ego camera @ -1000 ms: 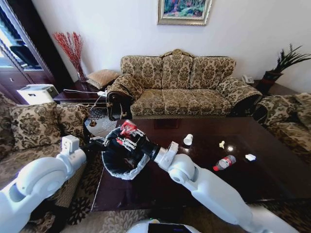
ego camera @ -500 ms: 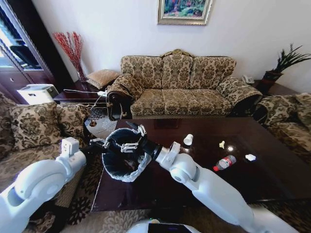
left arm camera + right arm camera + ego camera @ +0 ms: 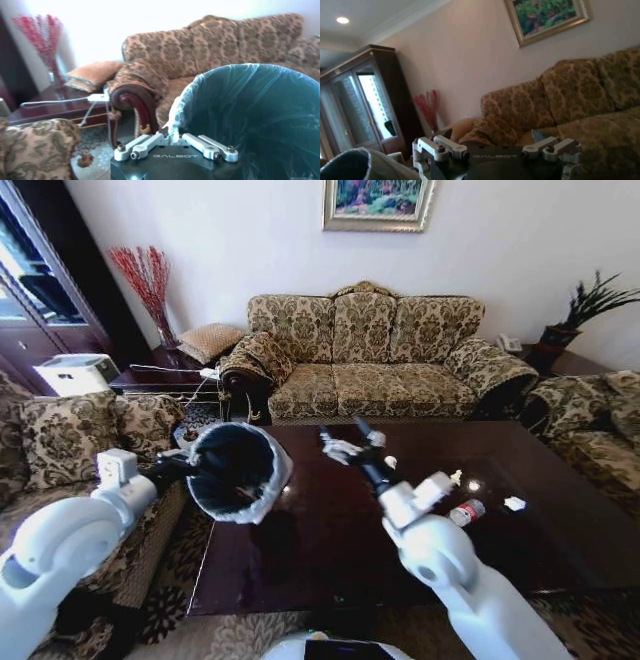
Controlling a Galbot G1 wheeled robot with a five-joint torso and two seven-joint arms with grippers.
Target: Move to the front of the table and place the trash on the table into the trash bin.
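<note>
Left end effector (image 3: 175, 147) is pinching the trash bin (image 3: 237, 470) rim, holding it tilted over the tabletop (image 3: 330, 550) left edge. Right end effector (image 3: 350, 442) is hanging spread, empty. Bottle (image 3: 466, 512) is lying right: light, slick; grab mid-body.

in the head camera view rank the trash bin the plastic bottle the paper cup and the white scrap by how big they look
1. trash bin, held up by the left gripper, close to the camera, so it looks bigger still.
2. plastic bottle.
3. white scrap and paper cup: similar, and the right gripper partly hides the cup, so unranked.
</note>
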